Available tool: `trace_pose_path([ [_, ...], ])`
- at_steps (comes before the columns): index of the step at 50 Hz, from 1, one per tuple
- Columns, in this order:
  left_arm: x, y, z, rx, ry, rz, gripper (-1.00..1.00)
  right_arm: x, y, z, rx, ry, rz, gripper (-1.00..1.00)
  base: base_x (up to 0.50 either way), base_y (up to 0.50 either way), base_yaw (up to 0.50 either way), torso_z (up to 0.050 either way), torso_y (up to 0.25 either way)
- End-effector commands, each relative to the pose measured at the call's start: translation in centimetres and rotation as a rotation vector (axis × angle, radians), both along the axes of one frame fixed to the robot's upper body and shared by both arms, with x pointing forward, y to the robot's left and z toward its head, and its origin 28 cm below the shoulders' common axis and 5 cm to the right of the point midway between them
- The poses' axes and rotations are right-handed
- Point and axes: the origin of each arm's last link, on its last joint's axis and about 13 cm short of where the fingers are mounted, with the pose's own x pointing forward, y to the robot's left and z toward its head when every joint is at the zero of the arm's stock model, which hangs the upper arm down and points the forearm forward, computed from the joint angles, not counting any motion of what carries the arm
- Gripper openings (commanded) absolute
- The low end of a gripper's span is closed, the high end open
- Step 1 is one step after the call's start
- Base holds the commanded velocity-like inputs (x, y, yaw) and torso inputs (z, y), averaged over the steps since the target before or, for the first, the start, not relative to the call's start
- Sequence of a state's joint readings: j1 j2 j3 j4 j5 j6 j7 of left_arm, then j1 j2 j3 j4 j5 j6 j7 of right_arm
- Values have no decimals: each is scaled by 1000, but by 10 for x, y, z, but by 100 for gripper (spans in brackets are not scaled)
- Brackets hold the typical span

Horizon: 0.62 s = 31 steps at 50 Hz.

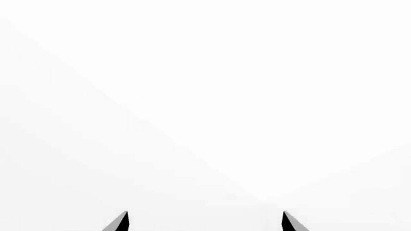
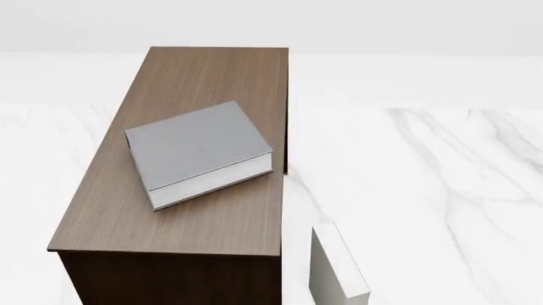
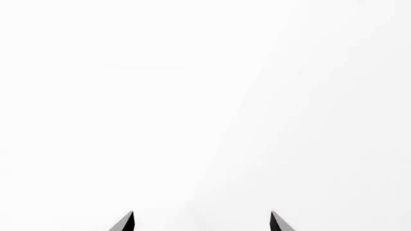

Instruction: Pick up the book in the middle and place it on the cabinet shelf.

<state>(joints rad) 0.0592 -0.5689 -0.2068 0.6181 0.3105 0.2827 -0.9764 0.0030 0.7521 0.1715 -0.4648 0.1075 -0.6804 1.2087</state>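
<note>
The grey book [image 2: 197, 147] with white page edges lies flat on the long top of the dark brown cabinet [image 2: 222, 222], near its middle and slightly turned. No arm or gripper shows in the head view. My left gripper [image 1: 205, 222] is open and empty; only its two dark fingertips [image 1: 119, 222] show against plain white. My right gripper [image 3: 200, 222] is open and empty too, its fingertips [image 3: 126, 222] wide apart against plain white.
A paler book [image 2: 337, 264] stands upright on the white marble surface [image 2: 424, 190] just right of the cabinet's front corner. The cabinet's right edge runs along the marble. A white wall lies behind.
</note>
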Motion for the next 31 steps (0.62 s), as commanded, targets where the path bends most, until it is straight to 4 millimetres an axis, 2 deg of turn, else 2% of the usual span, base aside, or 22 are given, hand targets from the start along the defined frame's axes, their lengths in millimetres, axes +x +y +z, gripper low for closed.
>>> trace_pose_path([
  [1, -18, 22, 23, -2, -112, 148, 100, -17, -14, 23, -11, -146, -99, 100, 0, 0, 0, 0, 0],
  [10, -25, 24, 29, 8, -149, 173, 100, -18, -15, 22, -15, -148, -106, 100, 0, 0, 0, 0, 0],
  [31, -22, 23, 24, 18, -136, 173, 100, -16, -13, 19, -12, -131, -87, 100, 0, 0, 0, 0, 0],
])
